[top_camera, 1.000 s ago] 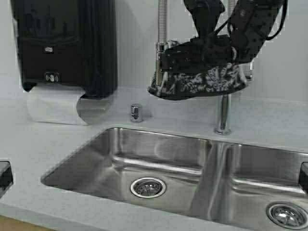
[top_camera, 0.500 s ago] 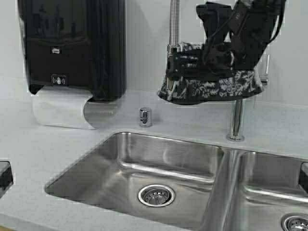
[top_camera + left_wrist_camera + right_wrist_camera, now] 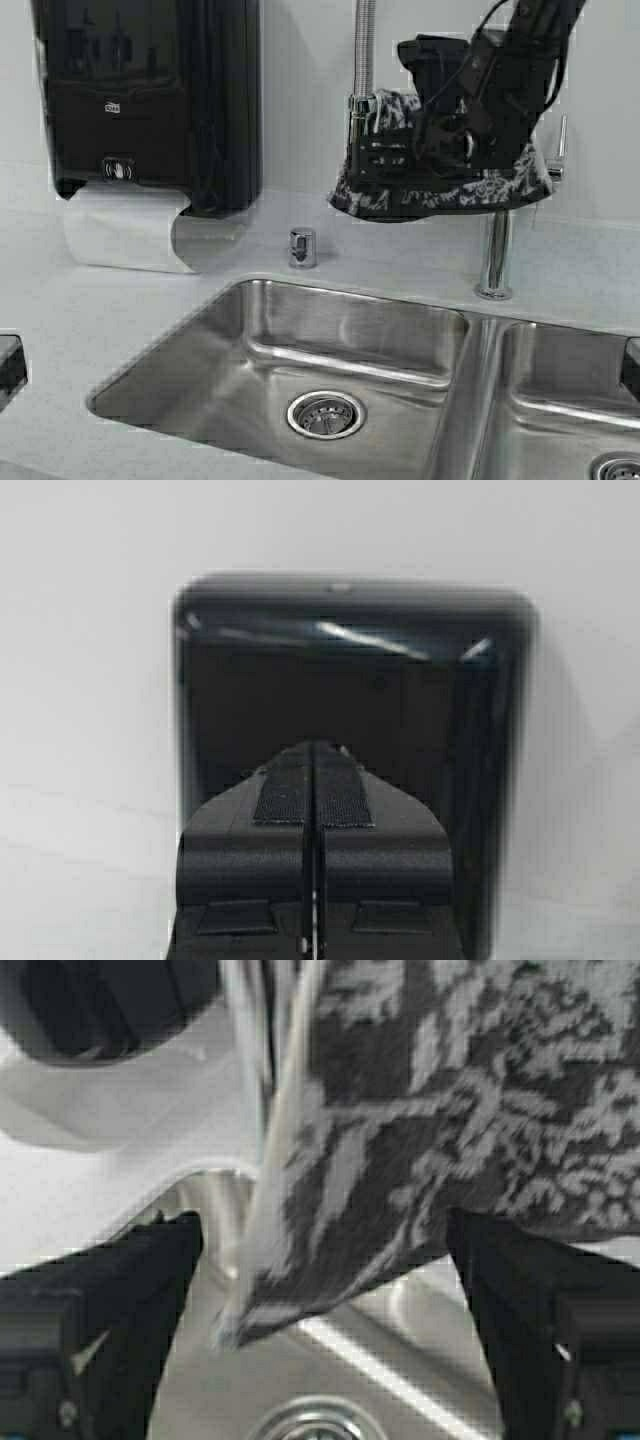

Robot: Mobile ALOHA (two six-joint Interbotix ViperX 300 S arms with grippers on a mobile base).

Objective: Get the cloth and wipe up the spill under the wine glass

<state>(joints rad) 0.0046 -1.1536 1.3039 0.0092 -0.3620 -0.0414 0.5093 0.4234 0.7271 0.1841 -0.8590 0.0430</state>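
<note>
I count one cloth (image 3: 440, 190), hanging up by the tap (image 3: 494, 255) at the back of the sink. It is soft and dark with a pale leaf print, and its lower edge sags above the counter (image 3: 60, 310).

The right gripper (image 3: 320, 1260) is up at the cloth. Its two black fingers (image 3: 110, 1300) are spread wide, with the cloth drooping in folds between them. I see no pinch on the fabric.

The left gripper (image 3: 313, 780) has its fingers pressed flat together with nothing between them. It points at the black paper towel dispenser (image 3: 150, 100).

There is one dispenser, a glossy dark box on the wall, with one sheet of white paper (image 3: 120, 235) curling out beneath it.

The sink has two basins, the left basin (image 3: 330, 330) and the right basin (image 3: 560, 370). Both are brushed steel with rounded corners, and each has one round drain, the left drain (image 3: 325, 414) and the right drain (image 3: 615, 468).

One small chrome cap (image 3: 302, 246) stands on the counter behind the left basin. The counter is smooth and pale grey, and the wall (image 3: 300, 80) is plain and light.
</note>
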